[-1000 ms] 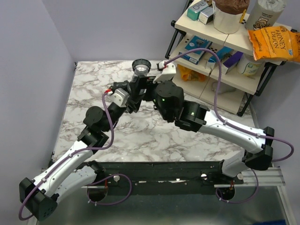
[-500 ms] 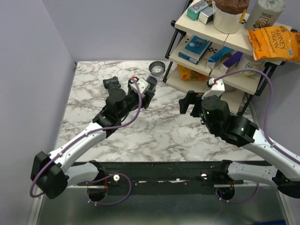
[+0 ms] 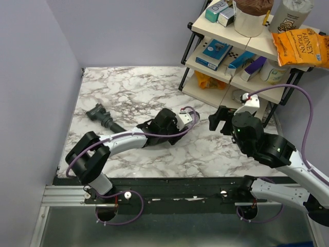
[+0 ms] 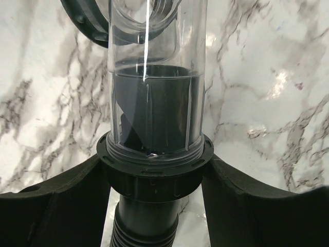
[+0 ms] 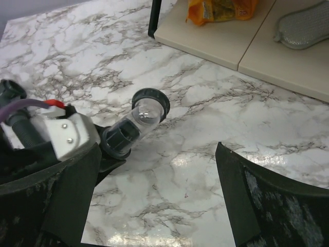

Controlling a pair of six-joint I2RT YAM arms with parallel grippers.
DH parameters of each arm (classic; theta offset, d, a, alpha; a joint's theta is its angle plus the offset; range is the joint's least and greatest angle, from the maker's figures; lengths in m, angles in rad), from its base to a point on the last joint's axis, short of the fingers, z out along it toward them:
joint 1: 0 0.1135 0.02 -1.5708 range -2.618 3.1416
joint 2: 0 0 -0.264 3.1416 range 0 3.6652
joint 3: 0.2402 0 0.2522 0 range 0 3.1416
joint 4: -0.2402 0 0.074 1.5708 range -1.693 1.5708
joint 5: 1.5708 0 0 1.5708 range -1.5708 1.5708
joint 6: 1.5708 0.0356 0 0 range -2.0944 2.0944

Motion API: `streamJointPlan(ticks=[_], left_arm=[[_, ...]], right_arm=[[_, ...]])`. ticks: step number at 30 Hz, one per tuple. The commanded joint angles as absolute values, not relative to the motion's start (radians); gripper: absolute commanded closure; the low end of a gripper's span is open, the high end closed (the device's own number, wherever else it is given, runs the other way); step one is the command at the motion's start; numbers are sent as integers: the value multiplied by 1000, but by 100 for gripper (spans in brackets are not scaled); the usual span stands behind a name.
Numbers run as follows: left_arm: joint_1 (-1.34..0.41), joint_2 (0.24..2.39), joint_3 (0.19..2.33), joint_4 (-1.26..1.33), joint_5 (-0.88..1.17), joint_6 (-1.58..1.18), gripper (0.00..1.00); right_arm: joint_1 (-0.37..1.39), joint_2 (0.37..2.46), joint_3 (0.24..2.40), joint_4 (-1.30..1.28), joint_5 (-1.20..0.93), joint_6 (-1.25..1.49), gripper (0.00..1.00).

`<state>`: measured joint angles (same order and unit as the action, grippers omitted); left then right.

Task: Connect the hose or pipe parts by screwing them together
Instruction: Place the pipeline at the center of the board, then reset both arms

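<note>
Marble table [image 3: 128, 87], lilac walls [image 3: 128, 31], shelf rack [image 3: 203, 91]

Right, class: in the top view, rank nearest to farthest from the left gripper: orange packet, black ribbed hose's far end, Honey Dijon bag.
1. Crinkled orange packet, bottom shelf.
2. Black ribbed hose's far end, left on marble.
3. Orange Honey Dijon bag, top shelf.

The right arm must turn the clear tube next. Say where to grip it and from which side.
Grip the clear tube on its bare middle, between the end ring and the collar nut, which the left gripper holds. Come from above, jaws across its axis: it lies low and nearly flat, so probably only the top is free.
</note>
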<state>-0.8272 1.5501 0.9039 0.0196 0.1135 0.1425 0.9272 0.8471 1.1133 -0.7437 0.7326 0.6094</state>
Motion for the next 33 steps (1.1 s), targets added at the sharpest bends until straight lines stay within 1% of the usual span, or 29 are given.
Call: streamJointPlan(ticks=[1,2,4,7,9,10,11,13,18,21,25,28,33], left_arm=[[-847,1621,977,2,144,126,93],[-860,1634,994,-29,153,124,79],[-868,1676,1060,-87,164,121,74],[-873,1750,1184,-199,187,118,62],[-874,1808,1286,-274,209,117,37],[-876,1825,1319,-334,213,104,27],[-877,1839,1348,-363,227,104,14],[-877,1858,1410,-426,261,91,2],[-876,1766,1442,-453,302,95,1],[-876,1709,1471,-495,253,97,1],[-862,1651,1528,-613,177,104,1],[-851,1553,1503,-615,138,86,1],[-841,1399,1470,-630,8,66,1]], right_arm=[[919,830,1103,-767,755,630,0],[914,833,1097,-769,752,629,0],[913,848,1085,-775,739,624,0],[910,850,1069,-770,721,626,0],[910,842,1049,-765,713,624,0],[908,822,1040,-753,707,615,0],[908,812,1019,-743,701,606,0],[910,787,997,-713,680,580,0],[907,758,991,-695,643,532,0],[908,775,1008,-680,620,505,0],[908,816,1037,-655,551,468,0],[908,853,1058,-647,503,448,0],[907,880,1069,-629,454,439,0]])
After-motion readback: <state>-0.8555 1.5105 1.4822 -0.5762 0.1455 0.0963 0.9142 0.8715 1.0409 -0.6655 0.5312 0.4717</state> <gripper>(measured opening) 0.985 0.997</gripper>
